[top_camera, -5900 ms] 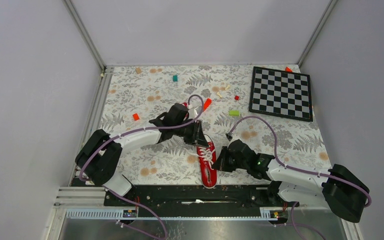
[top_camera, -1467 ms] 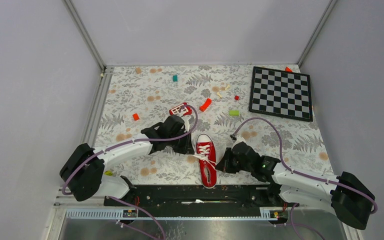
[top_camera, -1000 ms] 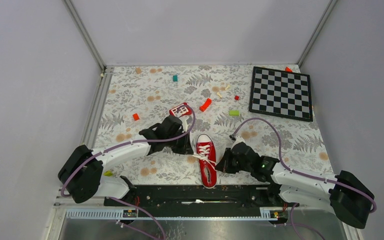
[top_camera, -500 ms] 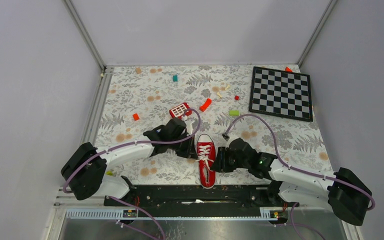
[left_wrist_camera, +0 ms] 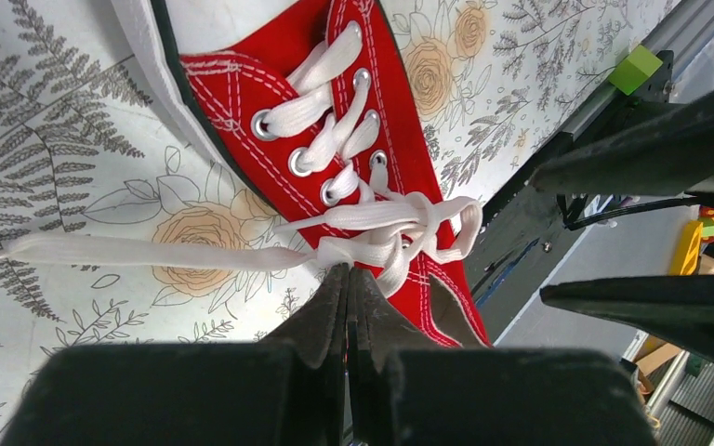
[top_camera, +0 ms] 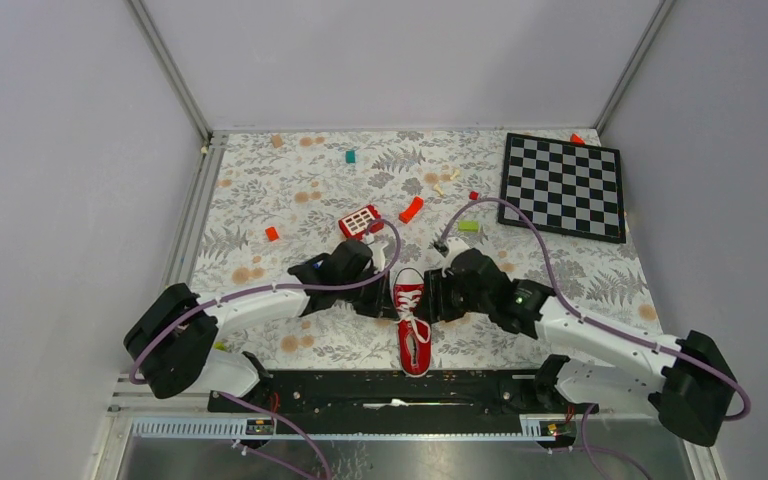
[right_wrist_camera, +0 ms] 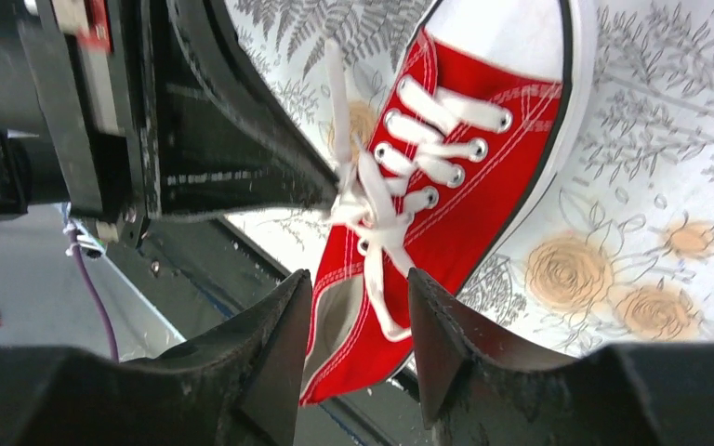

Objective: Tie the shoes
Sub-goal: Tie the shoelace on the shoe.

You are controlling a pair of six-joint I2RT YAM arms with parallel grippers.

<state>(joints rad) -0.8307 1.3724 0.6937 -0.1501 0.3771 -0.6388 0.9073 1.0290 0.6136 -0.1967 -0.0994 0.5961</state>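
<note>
The shoe (top_camera: 414, 338), a small red sneaker with white laces, lies on the flowered cloth with its toe pointing away from the arms. My left gripper (top_camera: 391, 303) is at its left side and my right gripper (top_camera: 437, 300) at its right. In the left wrist view the shoe (left_wrist_camera: 411, 181) fills the middle. The left gripper (left_wrist_camera: 347, 270) is shut on the white lace (left_wrist_camera: 149, 251) right at the crossing, and one lace end trails off left. The right gripper (right_wrist_camera: 358, 277) is open above the shoe (right_wrist_camera: 483, 204), holding nothing. A lace loop (right_wrist_camera: 378, 307) lies on the shoe below its fingers.
A chessboard (top_camera: 562, 186) lies at the back right. A red block with white squares (top_camera: 360, 220), a curved orange-red piece (top_camera: 411, 209), a green block (top_camera: 468, 226) and other small blocks are scattered beyond the shoe. The black base rail (top_camera: 390, 385) runs just behind the heel.
My right gripper has opened, let go of the lace and moved forward to the shoe's right side. The left gripper, now shut, has moved down and slightly back, up against the lacing.
</note>
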